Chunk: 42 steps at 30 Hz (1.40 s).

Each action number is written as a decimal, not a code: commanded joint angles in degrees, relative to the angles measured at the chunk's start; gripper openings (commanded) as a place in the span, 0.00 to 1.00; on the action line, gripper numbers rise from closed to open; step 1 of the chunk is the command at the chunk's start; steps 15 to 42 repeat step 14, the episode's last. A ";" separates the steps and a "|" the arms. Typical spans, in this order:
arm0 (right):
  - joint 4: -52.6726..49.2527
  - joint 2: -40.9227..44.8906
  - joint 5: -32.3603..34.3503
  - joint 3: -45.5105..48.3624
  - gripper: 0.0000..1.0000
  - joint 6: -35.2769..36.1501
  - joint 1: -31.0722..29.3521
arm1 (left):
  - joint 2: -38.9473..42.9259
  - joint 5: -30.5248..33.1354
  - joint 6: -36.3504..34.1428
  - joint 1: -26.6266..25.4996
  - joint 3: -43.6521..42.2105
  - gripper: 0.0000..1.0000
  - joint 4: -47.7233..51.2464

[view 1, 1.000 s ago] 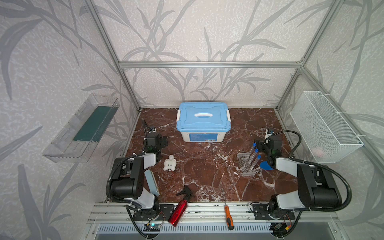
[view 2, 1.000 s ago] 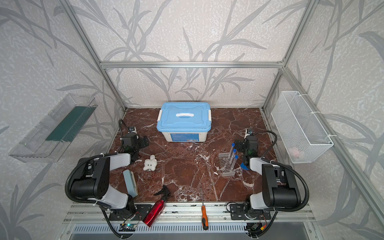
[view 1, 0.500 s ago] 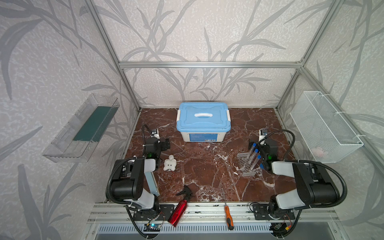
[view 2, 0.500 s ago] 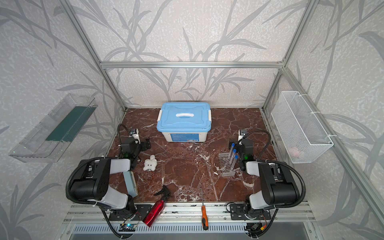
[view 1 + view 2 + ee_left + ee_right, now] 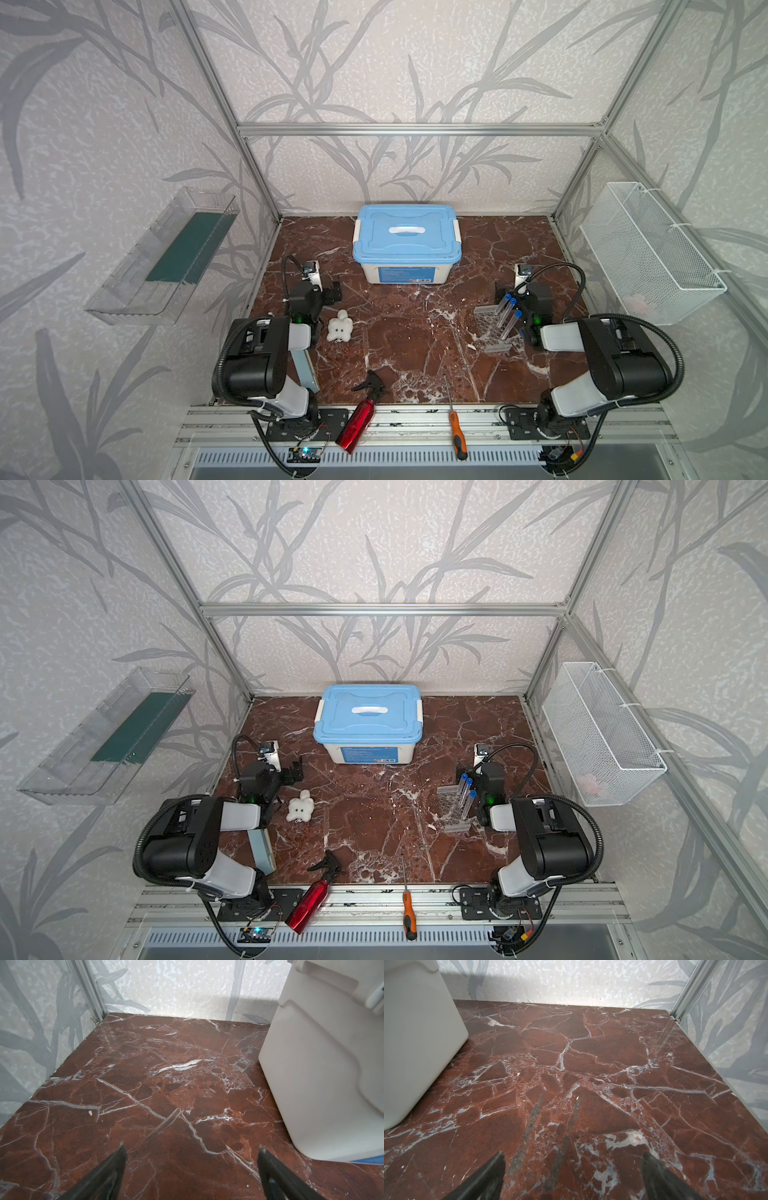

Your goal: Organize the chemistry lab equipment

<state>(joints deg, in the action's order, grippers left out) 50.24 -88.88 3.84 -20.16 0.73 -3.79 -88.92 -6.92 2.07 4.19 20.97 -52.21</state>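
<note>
Open bench runs down the middle between the two arms. At the back centre the blue-lidded box blocks the way. Bare marble lies either side of it, ahead of the left pincer and the right pincer, both spread wide with nothing between the jaws. The clear rack with its blue-capped tubes crowds the right arm. A white plush toy sits near the left arm. A red spray bottle and a screwdriver line the front edge.

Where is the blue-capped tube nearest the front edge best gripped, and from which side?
The front tube leans with its lower end in the rack, so only the upper shaft is free. Probably grip just under the cap, coming from above along the lean; the other two tubes crowd its far side.
</note>
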 commanded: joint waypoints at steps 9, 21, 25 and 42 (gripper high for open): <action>0.78 0.81 0.56 -1.45 0.99 0.71 -0.51 | -0.66 0.86 -1.28 0.13 -0.05 0.99 -2.97; 0.85 0.81 0.56 -1.36 0.99 0.74 -0.52 | -0.71 2.53 -0.45 0.29 0.42 0.99 -2.07; 0.85 0.81 0.56 -1.36 0.99 0.74 -0.52 | -0.71 2.53 -0.45 0.29 0.42 0.99 -2.07; 0.85 0.81 0.56 -1.36 0.99 0.74 -0.52 | -0.71 2.53 -0.45 0.29 0.42 0.99 -2.07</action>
